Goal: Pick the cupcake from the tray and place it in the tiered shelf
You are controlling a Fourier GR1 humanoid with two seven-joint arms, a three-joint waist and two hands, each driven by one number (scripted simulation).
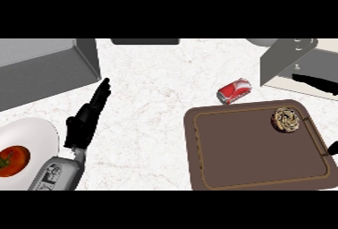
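Observation:
The cupcake [288,119], with a brown and cream swirl on top, sits in the far right corner of the dark brown tray [198,152]. The grey tiered shelf [289,57] stands at the back right, just beyond the tray. My left hand [84,123] rests open on the counter at the left, fingers straight and pointing away, far from the tray. A small black part of my right hand [334,146] shows at the right edge beside the tray. The dark fingers of that hand reach in front of the shelf's lower level.
A red soda can [234,91] lies on its side between the tray and the shelf. A white plate [36,134] holding a tomato [13,161] sits at the left edge. A large grey box [43,67] fills the back left corner.

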